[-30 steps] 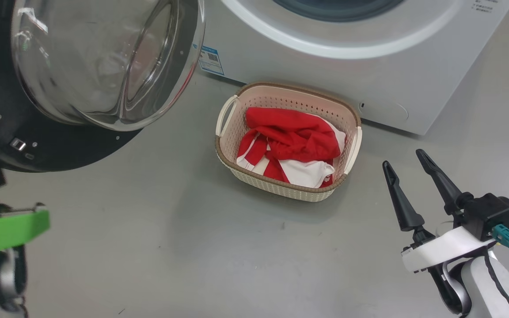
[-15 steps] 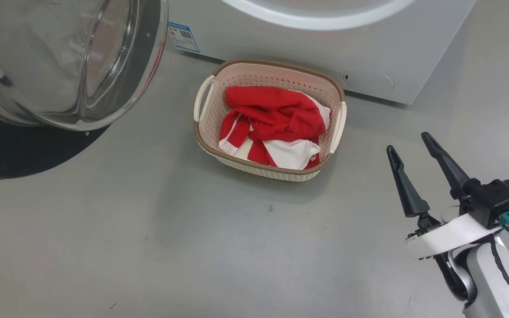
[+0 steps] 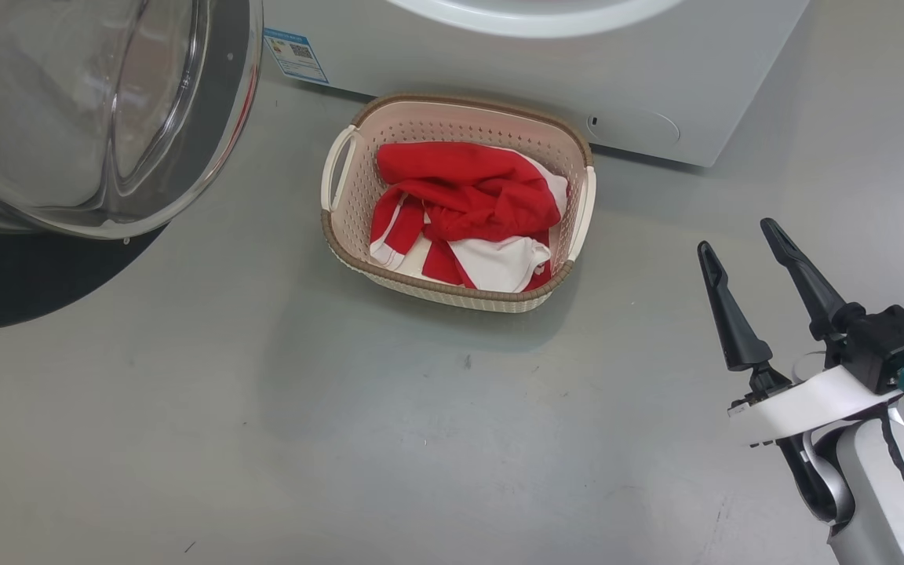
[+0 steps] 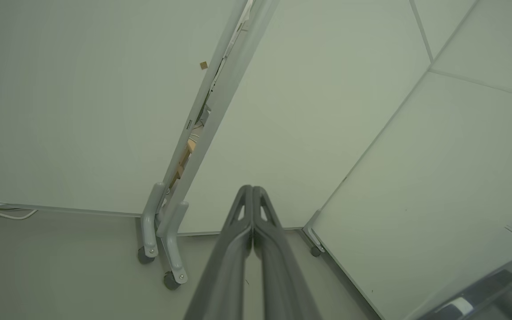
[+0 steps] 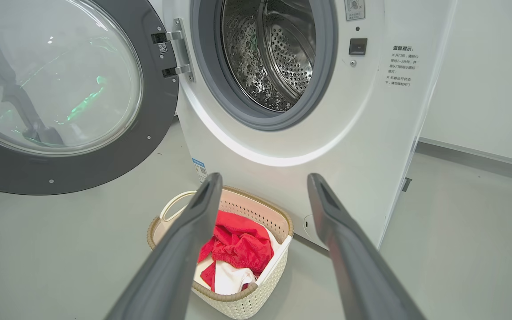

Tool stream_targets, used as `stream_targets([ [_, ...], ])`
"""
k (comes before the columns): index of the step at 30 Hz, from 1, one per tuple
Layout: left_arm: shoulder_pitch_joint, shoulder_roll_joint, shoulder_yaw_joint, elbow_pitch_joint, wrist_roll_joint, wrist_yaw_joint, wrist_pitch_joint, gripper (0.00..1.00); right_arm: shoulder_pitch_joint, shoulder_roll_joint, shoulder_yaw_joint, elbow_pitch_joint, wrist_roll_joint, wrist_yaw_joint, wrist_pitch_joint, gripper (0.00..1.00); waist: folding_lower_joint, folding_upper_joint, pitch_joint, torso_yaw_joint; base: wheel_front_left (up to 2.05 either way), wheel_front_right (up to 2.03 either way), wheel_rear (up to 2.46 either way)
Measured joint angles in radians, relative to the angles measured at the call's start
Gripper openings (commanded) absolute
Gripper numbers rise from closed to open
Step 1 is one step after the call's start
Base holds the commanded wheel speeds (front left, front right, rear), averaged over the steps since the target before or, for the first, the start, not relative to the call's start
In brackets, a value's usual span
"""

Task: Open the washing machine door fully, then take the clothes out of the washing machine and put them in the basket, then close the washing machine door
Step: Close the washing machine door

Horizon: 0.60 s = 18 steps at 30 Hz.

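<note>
Door [image 3: 107, 118] open wide, at the left of the washer [image 3: 499, 63]; drum [image 5: 278, 58] mouth uncovered. Clothes [image 3: 468, 204] heaped inside the basket [image 3: 464, 118], on the floor [image 3: 342, 408] just before the washer's front. Right gripper [image 3: 736, 236] at lower right of the head view, fingers spread wide, holding nothing, well apart from the basket. Left gripper [image 4: 252, 191] pressed fully together, empty, pointed at pale wheeled panels [image 4: 82, 111].
</note>
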<state>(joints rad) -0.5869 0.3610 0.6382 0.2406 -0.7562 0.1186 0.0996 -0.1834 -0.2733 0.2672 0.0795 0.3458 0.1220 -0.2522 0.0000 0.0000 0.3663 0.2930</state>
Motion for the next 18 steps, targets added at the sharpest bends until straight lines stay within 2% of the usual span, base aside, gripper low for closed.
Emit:
stream_targets([
  [8,-0.084,-0.045,0.102,0.116,-0.149,0.001,0.097,0.0,-0.004,0.0,0.009,0.0,0.005,0.0,0.0,1.0,0.0,0.0,-0.004,-0.01,0.0,0.0,0.0],
  [15,-0.141,-0.093,0.231,0.239,-0.273,0.001,0.185,0.0,-0.008,0.001,0.01,0.001,0.006,0.0,0.0,1.0,0.0,0.0,-0.008,-0.015,0.0,0.0,0.0],
  [18,-0.157,-0.101,0.272,0.291,-0.293,0.001,0.218,0.0,-0.009,0.001,0.01,0.002,0.006,0.0,0.0,1.0,0.0,0.0,-0.011,-0.016,0.0,0.0,0.0],
])
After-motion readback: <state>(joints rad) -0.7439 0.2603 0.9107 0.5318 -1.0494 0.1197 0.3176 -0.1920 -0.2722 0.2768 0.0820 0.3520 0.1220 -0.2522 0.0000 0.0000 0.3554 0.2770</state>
